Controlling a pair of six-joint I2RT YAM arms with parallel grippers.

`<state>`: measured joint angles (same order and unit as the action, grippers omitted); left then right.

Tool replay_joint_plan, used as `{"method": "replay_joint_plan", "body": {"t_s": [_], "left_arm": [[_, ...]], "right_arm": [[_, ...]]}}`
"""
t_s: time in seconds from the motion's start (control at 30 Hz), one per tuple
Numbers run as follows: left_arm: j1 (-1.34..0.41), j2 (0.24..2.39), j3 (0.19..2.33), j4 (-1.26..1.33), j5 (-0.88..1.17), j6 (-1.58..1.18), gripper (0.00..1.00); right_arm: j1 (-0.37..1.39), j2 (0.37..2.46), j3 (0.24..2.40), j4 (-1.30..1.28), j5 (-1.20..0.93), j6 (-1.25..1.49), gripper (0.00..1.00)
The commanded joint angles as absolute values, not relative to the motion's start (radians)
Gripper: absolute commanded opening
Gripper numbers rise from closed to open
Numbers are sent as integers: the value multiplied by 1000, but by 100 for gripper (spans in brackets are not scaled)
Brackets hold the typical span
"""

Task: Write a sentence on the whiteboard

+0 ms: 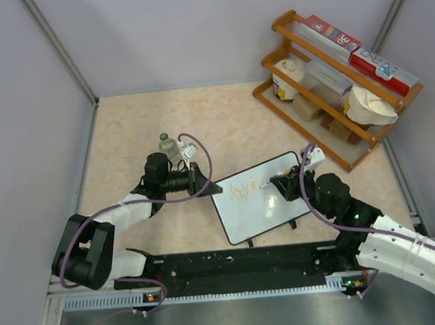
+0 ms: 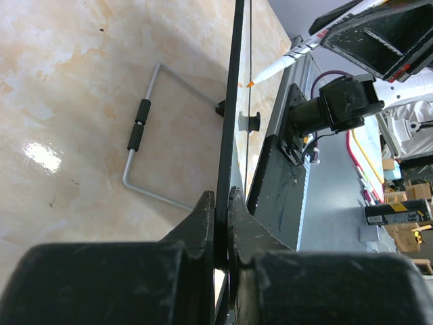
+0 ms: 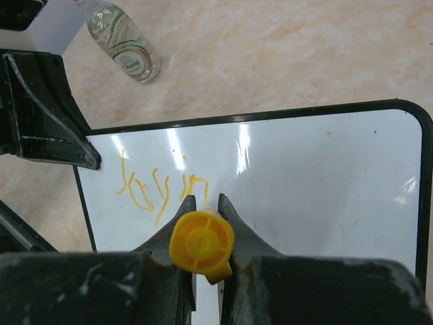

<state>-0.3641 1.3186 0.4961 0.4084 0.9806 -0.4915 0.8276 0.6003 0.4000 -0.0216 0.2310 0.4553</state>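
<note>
- Right gripper [image 3: 203, 203] is clenched on a yellow-ended marker [image 3: 201, 245].
- Left gripper [image 2: 221, 198] pinches the left edge of the whiteboard [image 1: 270, 211], which sits mid-table toward the near edge.
- Sentence [image 3: 160, 187]: a few orange letters at the board's upper left; most apparently remains unwritten.

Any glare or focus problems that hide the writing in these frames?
Right wrist: light streaks on the glossy white, black-framed whiteboard lie above and right of the thin orange handwritten script, which shows clearly; the close yellow-capped marker is soft. Left wrist: a bright hotspot on the beige marbled tabletop, the black left pincer blurred. Top external: even light, script tiny.
</note>
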Motion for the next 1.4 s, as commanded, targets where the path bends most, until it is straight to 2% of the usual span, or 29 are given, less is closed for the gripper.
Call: {"method": "replay_joint_plan", "body": {"t_s": [0.0,0.27,0.83,1.07,1.2,1.37], "left_arm": [[-360,1350,469,336,844,-351,0],[-361,1350,469,337,844,-351,0],[-360,1348,468,341,845,-353,0],[-360,1353,469,342,848,-354,0],[-360,1350,469,344,848,-354,0],[-360,1344,465,345,847,-354,0]], "right_arm": [[816,537,468,-38,215,456,0],[816,561,540,-51,213,430,0],[782,598,551,-52,157,428,0],[675,586,545,-46,5,459,0],[548,572,531,-40,-116,494,0],[499,572,511,-43,-152,497,0]]}}
